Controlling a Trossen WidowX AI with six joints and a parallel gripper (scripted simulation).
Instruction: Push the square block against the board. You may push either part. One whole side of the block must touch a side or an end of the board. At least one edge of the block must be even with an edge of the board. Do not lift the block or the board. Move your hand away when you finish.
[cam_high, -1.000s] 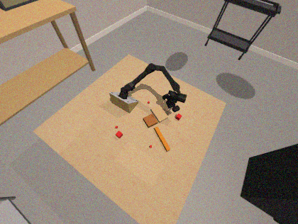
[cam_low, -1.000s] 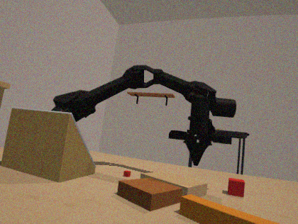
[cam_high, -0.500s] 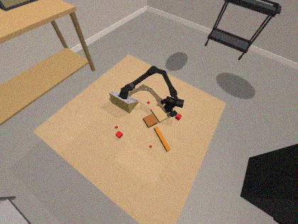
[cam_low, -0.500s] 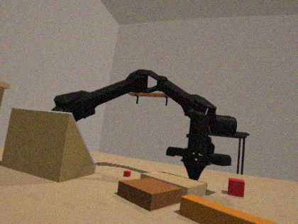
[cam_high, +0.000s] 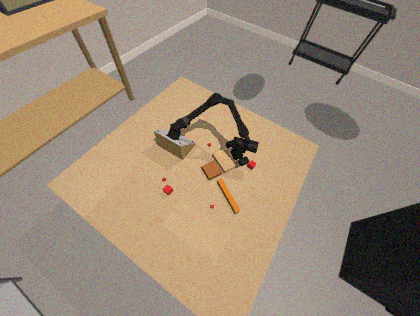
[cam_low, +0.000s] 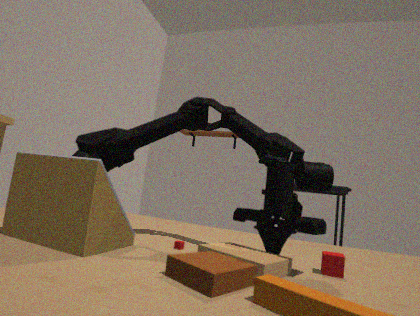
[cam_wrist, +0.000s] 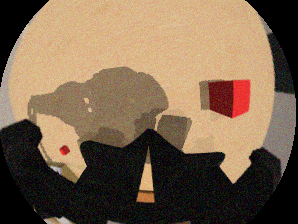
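The brown square block (cam_high: 212, 169) (cam_low: 212, 263) lies flat along the near long side of the pale board (cam_high: 226, 161) (cam_low: 245, 254). A thin dark line shows between them in the top view; I cannot tell if they touch. Their ends toward the orange bar look about even. My gripper (cam_high: 238, 159) (cam_low: 273, 252) (cam_wrist: 149, 131) is shut and empty. It points down at the board's far side, opposite the block, near the board's right end. Whether the tips touch the board is unclear. Between the fingers, the wrist view shows a strip of board and brown block (cam_wrist: 145, 197).
An orange bar (cam_high: 228, 196) (cam_low: 310, 295) lies just in front of the pair. A red cube (cam_high: 252, 164) (cam_low: 333, 264) (cam_wrist: 230, 98) stands right of the gripper. A small red cube (cam_high: 209, 144) (cam_low: 179, 245) (cam_wrist: 64, 150) lies toward the arm's wedge base (cam_high: 172, 145) (cam_low: 50, 200).
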